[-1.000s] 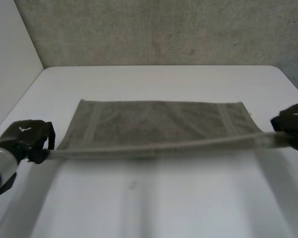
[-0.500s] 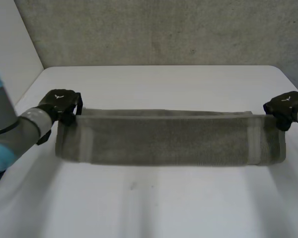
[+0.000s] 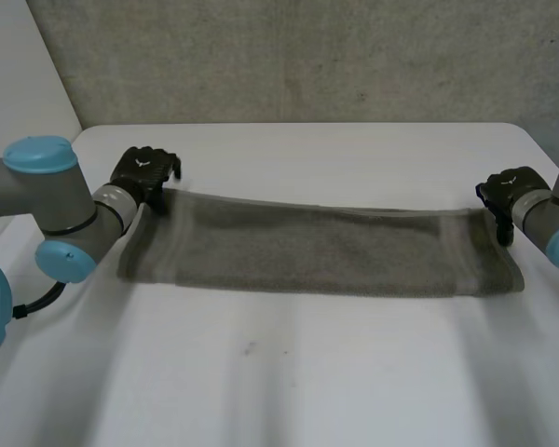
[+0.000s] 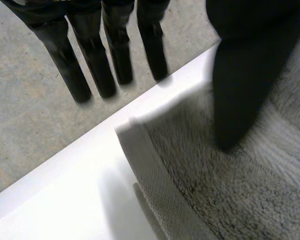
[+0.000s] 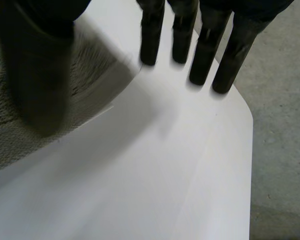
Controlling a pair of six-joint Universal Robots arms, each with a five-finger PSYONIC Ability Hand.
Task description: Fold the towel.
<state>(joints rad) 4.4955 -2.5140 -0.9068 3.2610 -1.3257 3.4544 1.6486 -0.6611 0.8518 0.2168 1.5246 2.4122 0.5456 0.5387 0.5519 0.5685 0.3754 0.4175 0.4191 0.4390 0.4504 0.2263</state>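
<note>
Two layers seemed to make up the towel [image 3: 317, 253] in the head view: it lay as a long grey band across the middle of the white table [image 3: 289, 382], looking doubled over along its length, with its far edge sagging slightly toward the centre. The left hand [image 3: 144, 173] sat at the towel's far left corner and the right hand [image 3: 505, 191] at its far right corner. That placement suited laying the upper layer's corners down square on the lower one, so I judged the first fold to be about done. In the left wrist view, the left hand's fingers [image 4: 90, 65] were straight and spread well away from the thumb [image 4: 240, 75]. They reached out past the towel's corner [image 4: 140, 145] over the table's edge [image 4: 80, 185], while the thumb hovered above the pile. Nothing was pinched between them, so that hand was apart and empty, and the corner was still dropping toward the table. In the right wrist view, the right hand's fingers [image 5: 205, 45] were likewise straight and stood over bare table [image 5: 155, 165] beside the towel [image 5: 10, 130], with the thumb [image 5: 37, 75] above the cloth. That hand also gripped nothing. Both ends being free, the towel was settling by its own weight, and a second fold across its length would probably call for fresh grips.
</note>
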